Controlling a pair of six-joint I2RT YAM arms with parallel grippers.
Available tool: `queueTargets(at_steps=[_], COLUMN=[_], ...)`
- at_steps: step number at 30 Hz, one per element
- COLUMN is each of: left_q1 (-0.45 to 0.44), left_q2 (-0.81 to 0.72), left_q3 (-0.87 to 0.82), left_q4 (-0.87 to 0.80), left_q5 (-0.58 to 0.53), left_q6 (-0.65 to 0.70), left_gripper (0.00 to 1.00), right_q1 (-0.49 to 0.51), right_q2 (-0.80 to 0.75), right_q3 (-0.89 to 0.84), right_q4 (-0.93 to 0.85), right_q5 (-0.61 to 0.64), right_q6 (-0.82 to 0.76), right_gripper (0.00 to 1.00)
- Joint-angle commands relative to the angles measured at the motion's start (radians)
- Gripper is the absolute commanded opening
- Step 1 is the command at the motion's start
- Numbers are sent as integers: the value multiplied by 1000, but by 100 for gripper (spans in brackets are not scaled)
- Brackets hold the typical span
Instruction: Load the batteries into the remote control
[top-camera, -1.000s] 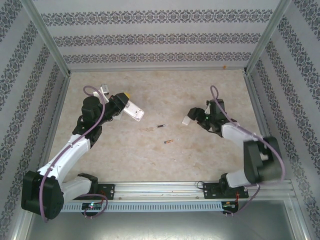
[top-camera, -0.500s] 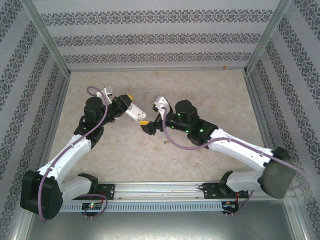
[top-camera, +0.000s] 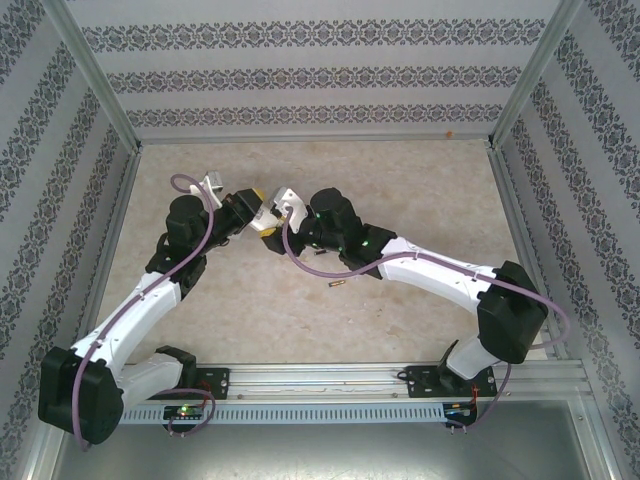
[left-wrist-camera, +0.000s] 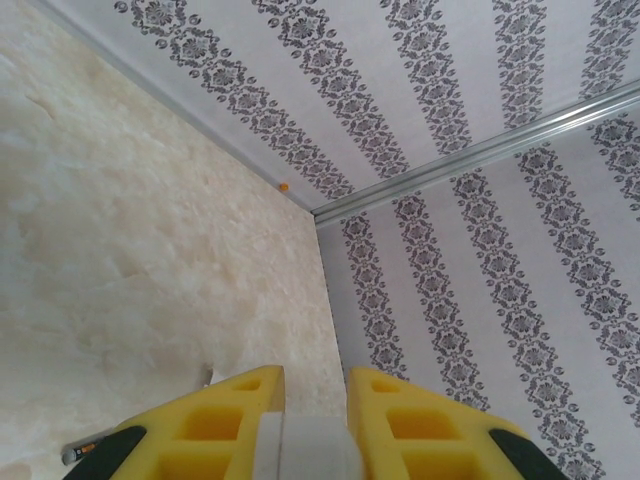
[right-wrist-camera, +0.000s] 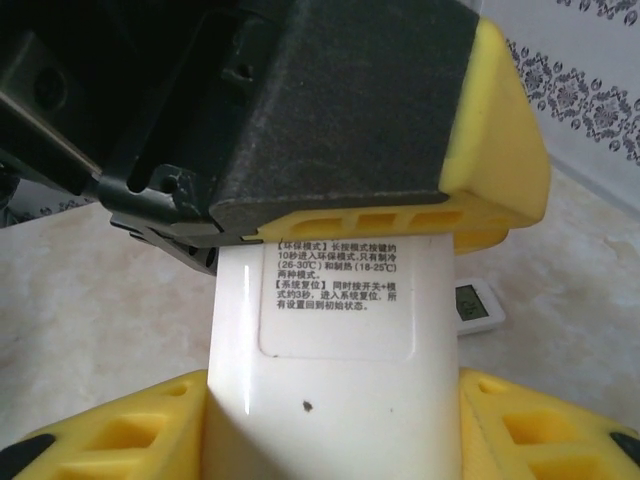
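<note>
Remote control (right-wrist-camera: 335, 440) is held between the two arms, left of table centre. The left gripper (left-wrist-camera: 315, 400) is clamped on its flat faces and the right gripper (right-wrist-camera: 333, 385) is closed against its two long edges, so yellow fingers (right-wrist-camera: 120, 435) cover much of the body and mainly the printed label face shows. One battery (top-camera: 338, 284) lies loose on the table (top-camera: 420, 190) just on the near side of the right forearm, and a small white unit with a display (right-wrist-camera: 478, 305) lies flat beyond the remote. The table beneath the right arm is hidden, and the remote's ends are cut off in both wrist views.
</note>
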Motion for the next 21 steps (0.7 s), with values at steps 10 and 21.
queueTargets(at_steps=[10, 21], left_q1=[-4, -5], left_q2=[-205, -210], left_q3=[73, -6], left_q4=[-441, -515], left_q5=[-257, -246], left_q6=[499, 494], left_gripper=[100, 100], right_q1=[-33, 150], right_q2=[-97, 196], right_q3=[-155, -111], right_q4=[-429, -416], right_q5=[-11, 117], right_q6=[-602, -396], right_gripper=[37, 41])
